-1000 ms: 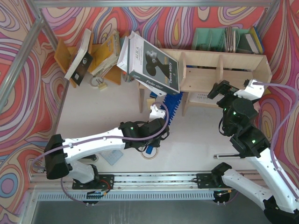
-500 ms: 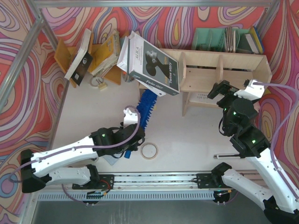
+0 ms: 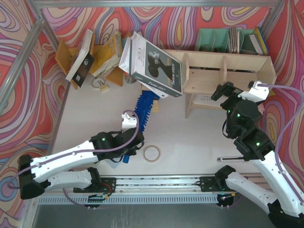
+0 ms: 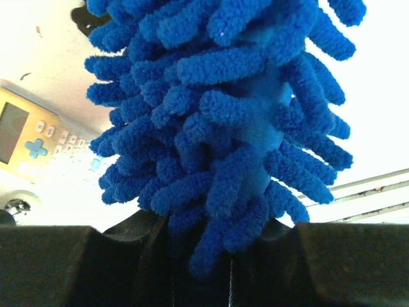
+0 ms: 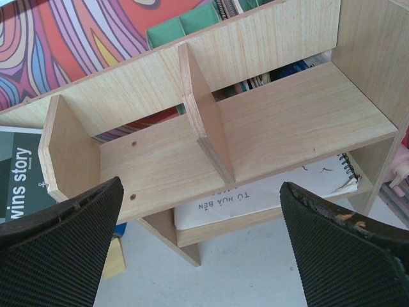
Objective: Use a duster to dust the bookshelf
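Note:
The bright-blue fluffy duster (image 3: 144, 107) points up and right from my left gripper (image 3: 132, 121), its tip by the left leg of the pale plywood bookshelf (image 3: 228, 71). In the left wrist view the duster (image 4: 243, 115) fills the frame, and my left gripper (image 4: 214, 256) is shut on its base. The handle is hidden in that view. My right gripper (image 3: 222, 91) hovers open in front of the shelf's right half. In the right wrist view its fingers (image 5: 61, 246) stand wide apart before the bookshelf (image 5: 268, 128) and its upright divider, with nothing between them.
A large book (image 3: 154, 64) lies tilted over the shelf's left end. An orange rack (image 3: 97, 54) with books stands at the back left, a teal organiser (image 3: 223, 40) behind the shelf. A tape roll (image 3: 152, 152) lies near the left arm. A spiral notebook (image 5: 268, 192) rests on the lower shelf.
My left arm has drawn back toward the near left, pulling the duster out from under the shelf to its left leg. The right arm has not moved.

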